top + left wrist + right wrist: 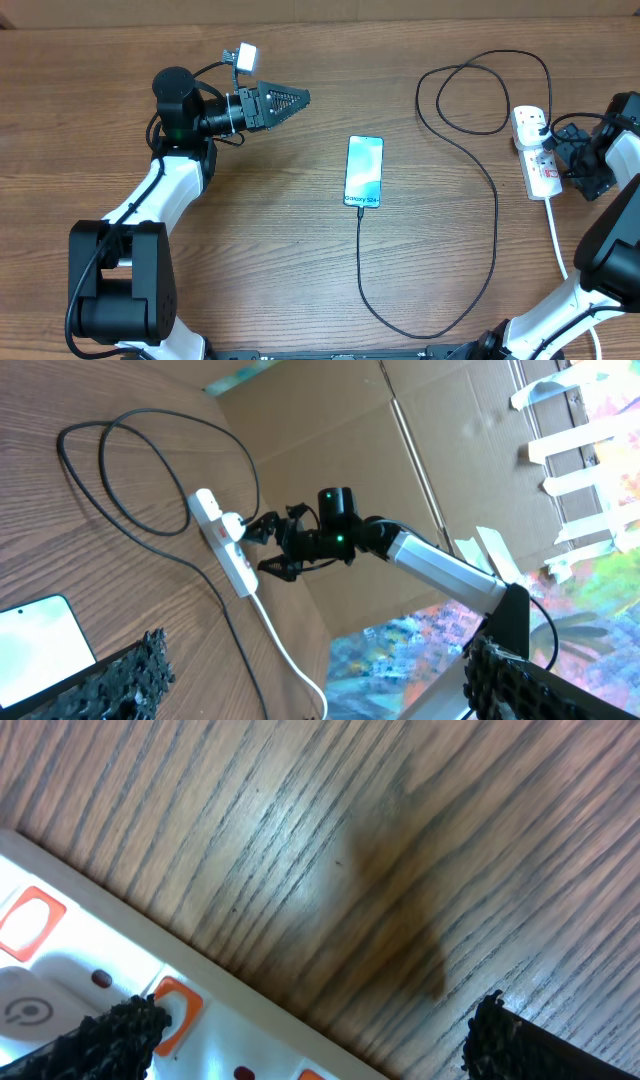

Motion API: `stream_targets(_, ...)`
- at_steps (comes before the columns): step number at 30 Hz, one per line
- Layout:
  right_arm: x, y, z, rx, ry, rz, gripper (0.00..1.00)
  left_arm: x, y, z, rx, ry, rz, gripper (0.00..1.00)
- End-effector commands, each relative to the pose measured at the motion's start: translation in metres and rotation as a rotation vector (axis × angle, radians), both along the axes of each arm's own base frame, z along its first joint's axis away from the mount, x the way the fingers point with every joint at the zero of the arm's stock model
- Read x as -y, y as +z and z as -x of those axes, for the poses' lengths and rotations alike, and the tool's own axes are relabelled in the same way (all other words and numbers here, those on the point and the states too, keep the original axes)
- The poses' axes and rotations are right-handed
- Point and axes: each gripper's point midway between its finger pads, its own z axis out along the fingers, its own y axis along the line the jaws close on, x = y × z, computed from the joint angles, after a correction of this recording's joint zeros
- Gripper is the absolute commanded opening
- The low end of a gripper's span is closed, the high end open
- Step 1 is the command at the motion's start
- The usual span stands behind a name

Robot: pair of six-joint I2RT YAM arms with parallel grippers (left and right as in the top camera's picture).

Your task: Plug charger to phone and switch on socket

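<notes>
Phone (363, 170) is laid screen-up on the table (300, 260), charger (496, 230) cable run from its lower edge to the socket (538, 175) at right, over which the right gripper (563, 152) is held, jaws spread; left gripper (298, 99), jaws also spread, is held well apart from all 3.

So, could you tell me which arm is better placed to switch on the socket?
Right. The right gripper hangs open just beside the socket, while the left gripper sits far off on the other side of the phone.
</notes>
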Motion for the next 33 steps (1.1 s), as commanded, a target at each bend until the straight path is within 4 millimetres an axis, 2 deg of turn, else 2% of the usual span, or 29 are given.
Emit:
stream_targets(1,-0.04,-0.025,0.004,-0.058,0.112,-0.097,1.0,0.003,0.012,0.006,0.057,-0.018,-0.003,1.0)
stream_targets(12,-0.039,-0.023,0.005,-0.066,0.112,-0.099,1.0,0.003,0.012,0.006,0.057,-0.018,-0.003,1.0)
stream_targets(17,-0.022,-0.001,0.01,-0.105,0.077,-0.083,1.0,0.003,0.012,0.006,0.057,-0.018,-0.003,1.0)
stream_targets(22,-0.02,0.018,0.01,-0.122,0.08,-0.093,1.0,0.003,0.012,0.006,0.057,-0.018,-0.003,1.0)
stream_targets(33,-0.023,0.018,0.01,-0.127,0.107,-0.09,1.0,0.003,0.012,0.006,0.057,-0.018,-0.003,1.0)
